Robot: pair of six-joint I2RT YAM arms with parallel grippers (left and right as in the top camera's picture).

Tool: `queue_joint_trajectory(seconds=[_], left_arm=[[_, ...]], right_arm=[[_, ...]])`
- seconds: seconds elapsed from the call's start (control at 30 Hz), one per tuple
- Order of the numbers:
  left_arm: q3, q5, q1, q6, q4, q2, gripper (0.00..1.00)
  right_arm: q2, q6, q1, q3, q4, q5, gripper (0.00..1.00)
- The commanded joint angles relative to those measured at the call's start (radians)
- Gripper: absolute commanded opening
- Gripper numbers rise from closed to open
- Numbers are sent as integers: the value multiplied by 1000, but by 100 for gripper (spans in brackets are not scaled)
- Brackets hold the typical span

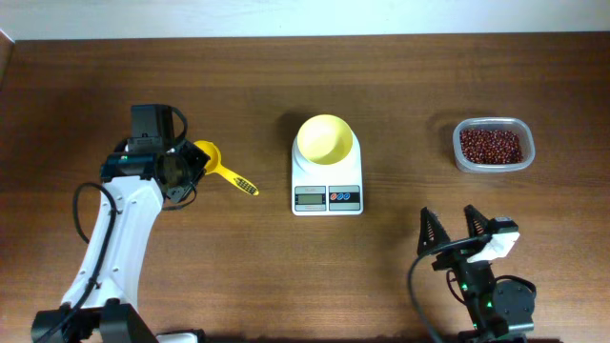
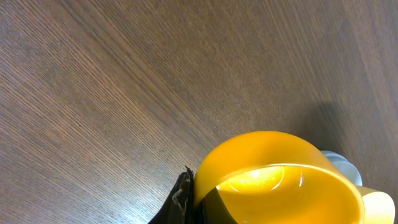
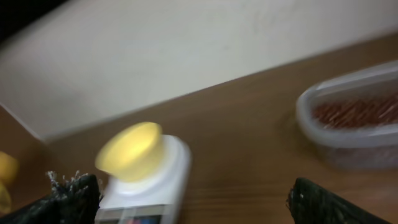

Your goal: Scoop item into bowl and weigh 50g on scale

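Observation:
The pale-yellow bowl (image 1: 326, 140) stands empty on the white scale (image 1: 327, 196) at the table's middle. The red-brown beans (image 1: 492, 145) lie in a clear container (image 1: 459, 151) at the right. My left gripper (image 1: 179, 168) is at the cup of a yellow scoop (image 1: 212, 160). In the left wrist view one black finger presses the outside of the scoop's cup (image 2: 280, 180) and a dark shape sits inside its wall. My right gripper (image 1: 450, 229) is open and empty near the front edge. The blurred right wrist view shows the bowl (image 3: 130, 149), the scale (image 3: 152, 186) and the beans (image 3: 360, 112).
The scoop's handle (image 1: 243, 183) points right toward the scale. Bare wooden table (image 1: 410, 86) lies between the scale and the container. A pale wall runs along the table's far edge (image 3: 186, 50).

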Motion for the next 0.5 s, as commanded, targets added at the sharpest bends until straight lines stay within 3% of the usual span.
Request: queue_joint_trajectory(seconds=[0.0, 0.47], left_arm=[[26, -14, -2, -22, -2, -19, 0], [26, 22, -2, -44, -59, -19, 0]], right_arm=[[-8, 341, 9, -7, 8, -98, 99], [-6, 283, 9, -2, 52, -72, 99]])
